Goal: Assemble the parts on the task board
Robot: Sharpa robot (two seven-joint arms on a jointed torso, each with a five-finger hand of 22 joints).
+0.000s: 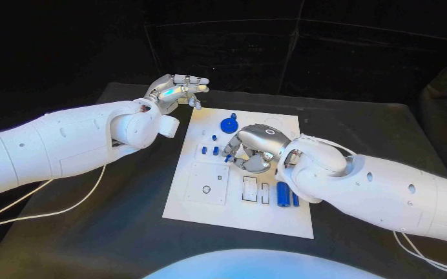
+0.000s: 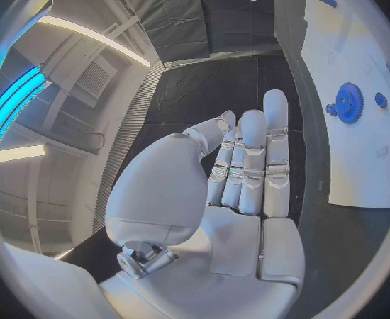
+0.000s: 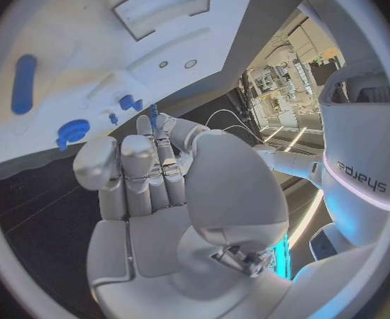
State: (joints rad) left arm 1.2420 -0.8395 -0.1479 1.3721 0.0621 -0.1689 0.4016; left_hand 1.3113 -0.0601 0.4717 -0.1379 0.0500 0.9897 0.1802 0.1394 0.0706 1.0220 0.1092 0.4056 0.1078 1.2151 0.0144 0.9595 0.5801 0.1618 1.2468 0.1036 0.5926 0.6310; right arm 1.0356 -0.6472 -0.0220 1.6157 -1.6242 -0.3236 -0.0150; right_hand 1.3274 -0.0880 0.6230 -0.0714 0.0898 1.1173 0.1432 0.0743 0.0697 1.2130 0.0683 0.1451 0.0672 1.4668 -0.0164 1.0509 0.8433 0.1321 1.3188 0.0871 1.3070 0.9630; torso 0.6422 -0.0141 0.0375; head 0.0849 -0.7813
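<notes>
the task board [image 1: 280,217] is a white plate lying flat on the black table [image 1: 121,240], with its long side running away from the robot. near the robot's end of the board, a raised white block [image 1: 207,185] with a round hole occupies the left part, and beside it sit two narrow rectangular slots [image 1: 250,188]. just right of the slots, two blue cylindrical parts [image 1: 282,195] lie side by side, close to the right forearm. further along, the right hand [image 1: 256,146] hangs over the middle of the board, palm down and fingers curled inward. in the right wrist view a thin blue pin [image 3: 152,115] stands between its fingertips [image 3: 164,124], so this hand appears to pinch that part; the contact itself is too small to confirm fully. beside the right hand, several small blue parts [image 1: 210,151] stand on the board. beyond them, a blue gear [image 1: 228,124] lies flat near the far end of the board; the left wrist view shows it as a toothed disc [image 2: 348,103] with a small blue piece just beside it. farthest out, the left hand [image 1: 177,92] is raised off the board's far left corner, holding nothing, its fingers [image 2: 252,163] partly bent and close together.
</notes>
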